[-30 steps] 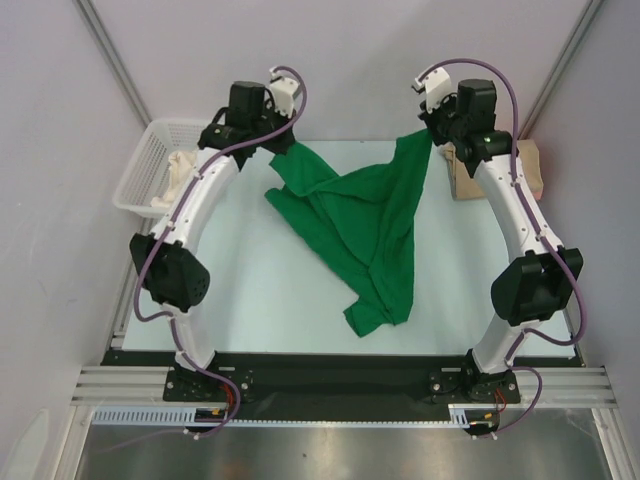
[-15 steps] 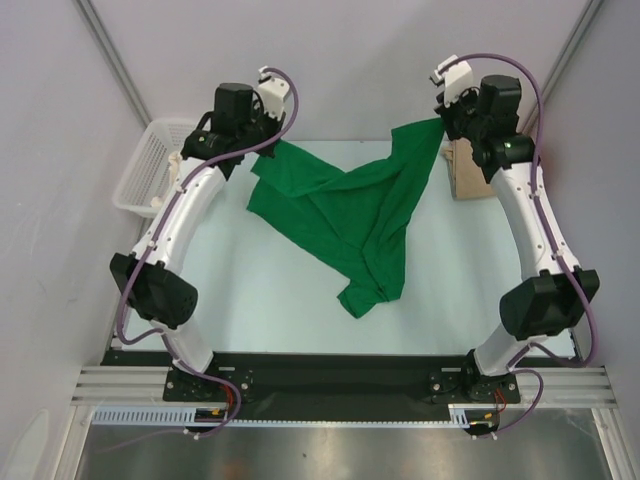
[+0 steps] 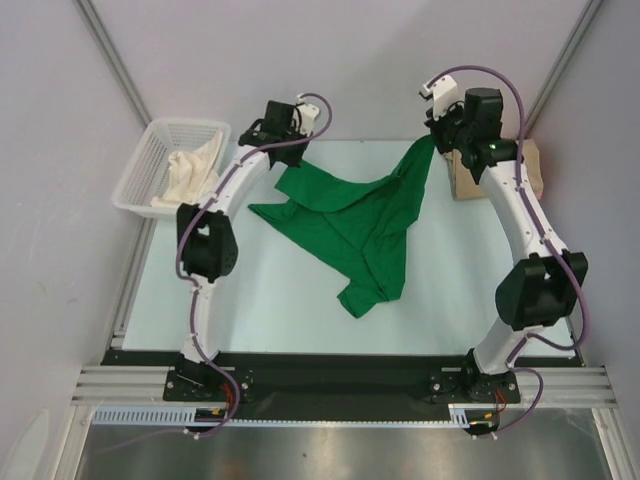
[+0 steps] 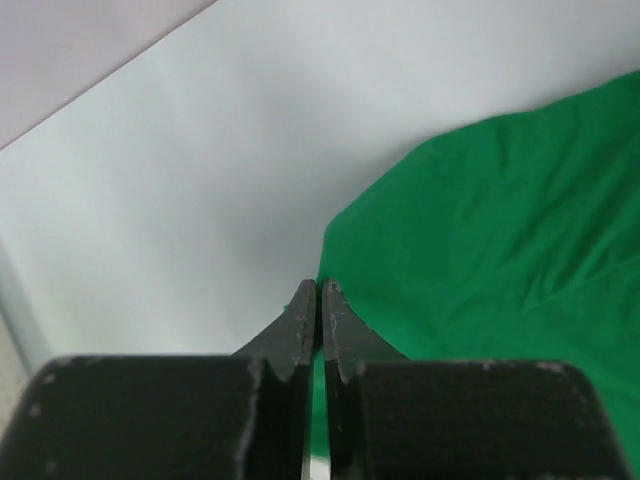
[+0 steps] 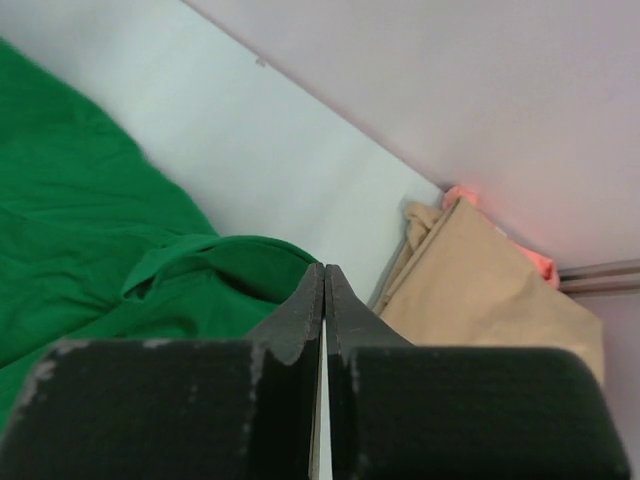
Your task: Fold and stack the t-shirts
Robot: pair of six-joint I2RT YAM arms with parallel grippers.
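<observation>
- The left gripper (image 4: 317, 292) and right gripper (image 5: 324, 272) each pinch a far corner of the green t-shirt (image 3: 350, 220).
- It stretches sideways between them, with its loose end lying toward the robot.

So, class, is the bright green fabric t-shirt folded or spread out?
Spread, not folded: the bright green fabric t-shirt lies loose and creased across the pale table.

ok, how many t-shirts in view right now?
2 clear: green t-shirt lying mid-table, tan t-shirt folded at the far right edge. A pink edge behind the tan one and cream cloth in the basket may be more.
</observation>
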